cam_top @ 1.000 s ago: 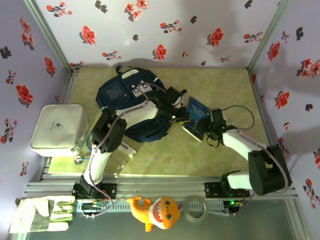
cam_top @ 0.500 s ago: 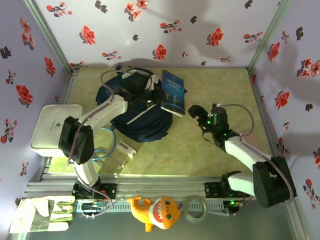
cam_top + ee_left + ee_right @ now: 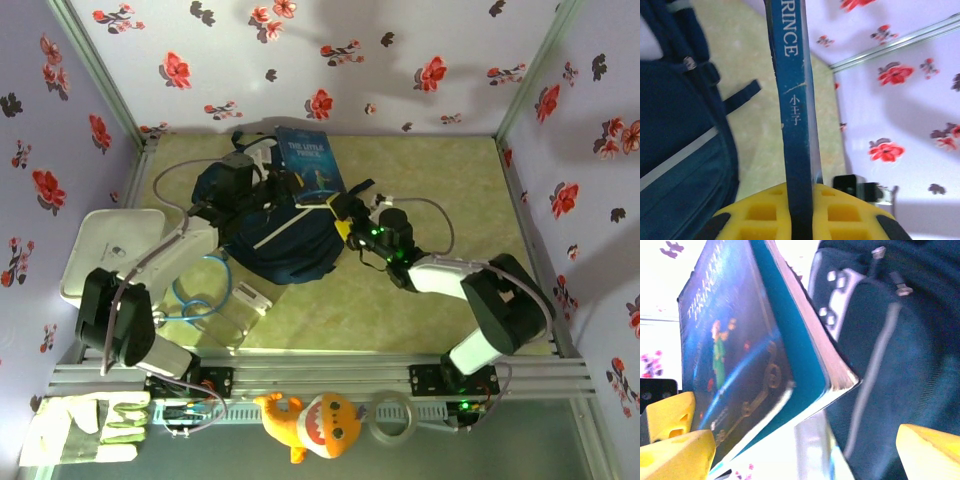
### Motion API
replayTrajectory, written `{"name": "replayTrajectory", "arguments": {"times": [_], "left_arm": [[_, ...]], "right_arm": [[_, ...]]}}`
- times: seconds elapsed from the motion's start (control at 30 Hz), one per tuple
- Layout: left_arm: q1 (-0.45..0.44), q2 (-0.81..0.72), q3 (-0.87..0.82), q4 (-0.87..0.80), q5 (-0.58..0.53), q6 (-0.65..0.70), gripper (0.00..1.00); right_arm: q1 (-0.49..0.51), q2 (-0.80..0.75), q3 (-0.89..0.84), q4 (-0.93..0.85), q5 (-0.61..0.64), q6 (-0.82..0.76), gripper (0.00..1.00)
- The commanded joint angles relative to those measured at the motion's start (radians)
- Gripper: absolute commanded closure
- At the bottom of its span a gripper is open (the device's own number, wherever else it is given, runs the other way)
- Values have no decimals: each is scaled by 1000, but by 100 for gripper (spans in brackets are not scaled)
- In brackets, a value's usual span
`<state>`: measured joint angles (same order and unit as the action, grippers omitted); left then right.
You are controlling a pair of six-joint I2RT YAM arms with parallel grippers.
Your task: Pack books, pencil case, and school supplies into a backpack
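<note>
The blue book reading "The Little Prince" (image 3: 311,163) stands upright over the far side of the navy backpack (image 3: 275,235). My left gripper (image 3: 283,186) is shut on its spine (image 3: 796,115), with a yellow pad pressed on each side (image 3: 850,212). In the left wrist view the backpack (image 3: 675,150) lies to the left. My right gripper (image 3: 338,208) is open at the backpack's right edge, just below the book. In the right wrist view the book's cover (image 3: 735,355) and lower corner hang ahead of the wide gap (image 3: 800,450), with the backpack (image 3: 905,340) behind. I cannot tell which item is the pencil case.
A white flat tray (image 3: 108,255) sits at the left. A clear pouch with a blue cord (image 3: 205,298) and a small white item (image 3: 251,297) lie in front of the backpack. A glove, a plush toy and a tape roll rest at the near rail. Flowered walls close in three sides.
The book passed from my right gripper to the left, which carried it back and left over the backpack. My right gripper opened and then moved left toward the backpack.
</note>
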<state>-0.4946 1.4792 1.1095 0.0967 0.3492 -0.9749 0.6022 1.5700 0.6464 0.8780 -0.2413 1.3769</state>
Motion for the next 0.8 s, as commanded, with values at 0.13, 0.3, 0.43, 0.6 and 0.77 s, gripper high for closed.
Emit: {"name": "replayTrajectory", "arguments": {"times": [0.13, 0.3, 0.43, 0.6, 0.77], "left_arm": [[-1, -40, -39, 219, 2, -49, 100], [-2, -41, -46, 225, 5, -60, 100], [-3, -36, -70, 274, 8, -88, 100], [-5, -27, -88, 316, 9, -131, 100], [-6, -31, -100, 317, 10, -139, 100]], "right_arm": [[42, 71, 82, 174, 11, 61, 6], [47, 96, 90, 221, 37, 80, 6], [60, 101, 67, 254, 131, 97, 10], [64, 122, 86, 244, 172, 111, 13], [64, 169, 113, 329, 160, 153, 18]]}}
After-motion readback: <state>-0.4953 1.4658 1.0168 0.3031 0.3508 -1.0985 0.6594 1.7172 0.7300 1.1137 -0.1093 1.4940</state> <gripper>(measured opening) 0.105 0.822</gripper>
